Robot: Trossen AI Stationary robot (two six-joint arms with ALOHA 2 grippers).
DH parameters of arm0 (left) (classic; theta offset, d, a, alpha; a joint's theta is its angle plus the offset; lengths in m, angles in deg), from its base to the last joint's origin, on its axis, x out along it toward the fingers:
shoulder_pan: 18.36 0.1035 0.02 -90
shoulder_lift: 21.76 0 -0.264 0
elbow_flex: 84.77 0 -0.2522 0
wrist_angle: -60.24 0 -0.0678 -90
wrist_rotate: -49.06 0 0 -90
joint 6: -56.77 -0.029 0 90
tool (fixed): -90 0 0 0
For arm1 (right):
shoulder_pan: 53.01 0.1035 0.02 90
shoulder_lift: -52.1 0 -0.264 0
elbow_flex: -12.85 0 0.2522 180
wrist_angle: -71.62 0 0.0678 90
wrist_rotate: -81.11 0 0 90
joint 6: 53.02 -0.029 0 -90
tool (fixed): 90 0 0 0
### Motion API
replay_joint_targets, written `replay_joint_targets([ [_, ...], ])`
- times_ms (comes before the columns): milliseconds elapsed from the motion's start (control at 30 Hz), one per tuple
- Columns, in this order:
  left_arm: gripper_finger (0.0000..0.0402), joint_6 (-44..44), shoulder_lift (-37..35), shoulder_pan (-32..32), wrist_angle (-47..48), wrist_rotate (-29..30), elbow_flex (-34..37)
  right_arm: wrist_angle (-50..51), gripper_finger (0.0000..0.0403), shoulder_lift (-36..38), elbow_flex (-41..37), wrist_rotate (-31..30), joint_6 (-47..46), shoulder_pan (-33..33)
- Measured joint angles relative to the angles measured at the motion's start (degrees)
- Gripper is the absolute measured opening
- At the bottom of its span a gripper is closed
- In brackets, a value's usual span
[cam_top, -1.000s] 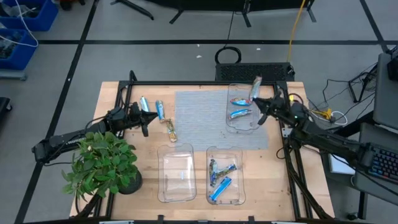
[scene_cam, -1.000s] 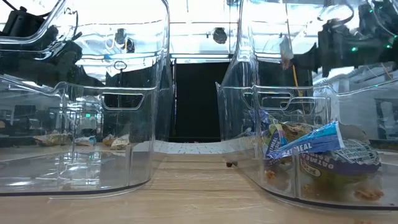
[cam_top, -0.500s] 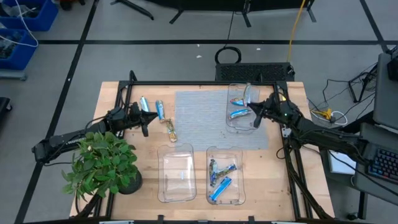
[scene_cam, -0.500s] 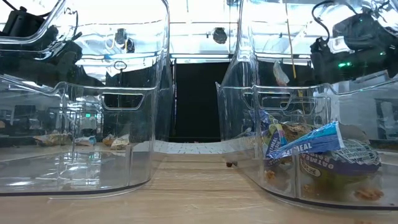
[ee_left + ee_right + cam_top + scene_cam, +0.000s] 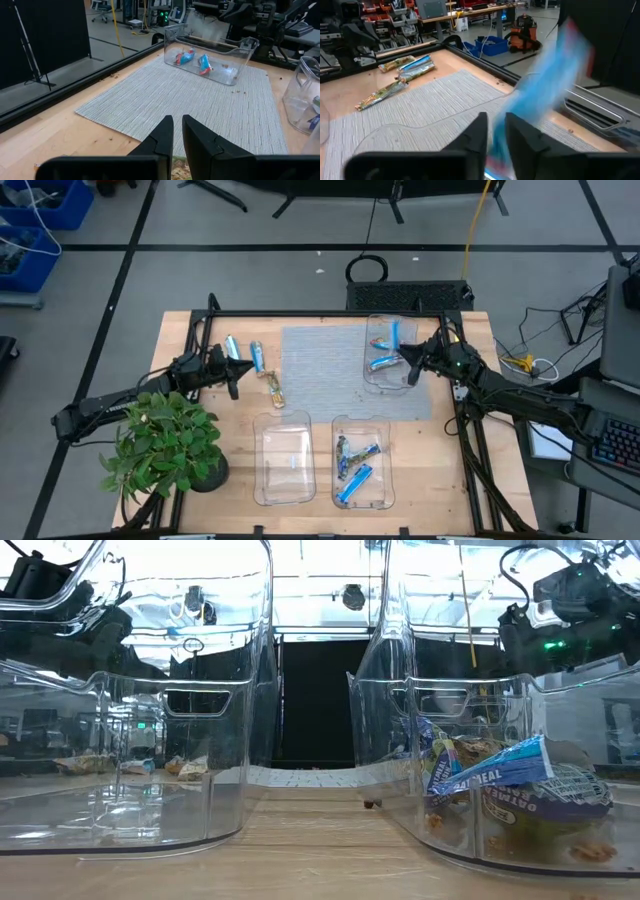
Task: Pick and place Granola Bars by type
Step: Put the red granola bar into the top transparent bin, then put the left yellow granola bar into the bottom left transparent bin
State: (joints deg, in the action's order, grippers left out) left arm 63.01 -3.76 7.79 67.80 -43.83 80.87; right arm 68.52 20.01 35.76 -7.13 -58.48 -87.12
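My right gripper hovers at the right rim of the far clear tray, its fingers a little apart. A blue granola bar shows as a blur just in front of them, over the tray's far end. Two blue-and-red bars lie in that tray. Four more bars lie on the wood at the left. Beside them my left gripper waits, slightly open and empty. My right gripper has the blurred blue bar right before its fingers. I cannot tell whether the bar still touches them.
Two clear trays stand near the front edge: the left one nearly bare, the right one holding several bars. A potted plant stands at the near left. A grey mat covers the table's middle.
My right gripper has come down and toward the far tray, tipping lower, with a bar sticking up from its fingers. The bar has left the spot where it hung in the low view. It now shows blue over the tray's far end.
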Motion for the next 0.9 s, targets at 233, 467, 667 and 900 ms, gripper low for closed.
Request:
replay_joint_targets([
  [233,0.0047,0.0,0.0,0.0,0.0,0.0,0.0,0.1,0.0155,2.3,0.0,-1.1,0.3,0.1],
  [467,0.0047,0.0,0.0,0.0,0.0,0.0,0.0,3.7,0.0177,8.5,0.0,-4.7,0.6,0.1],
  [667,0.0047,0.0,0.0,0.0,0.0,0.0,0.0,9.8,0.0169,14.5,0.0,-4.7,0.6,0.1],
  [900,0.0047,0.0,0.0,0.0,0.0,0.0,0.0,16.2,0.0167,20.0,0.0,-5.0,0.4,0.1],
])
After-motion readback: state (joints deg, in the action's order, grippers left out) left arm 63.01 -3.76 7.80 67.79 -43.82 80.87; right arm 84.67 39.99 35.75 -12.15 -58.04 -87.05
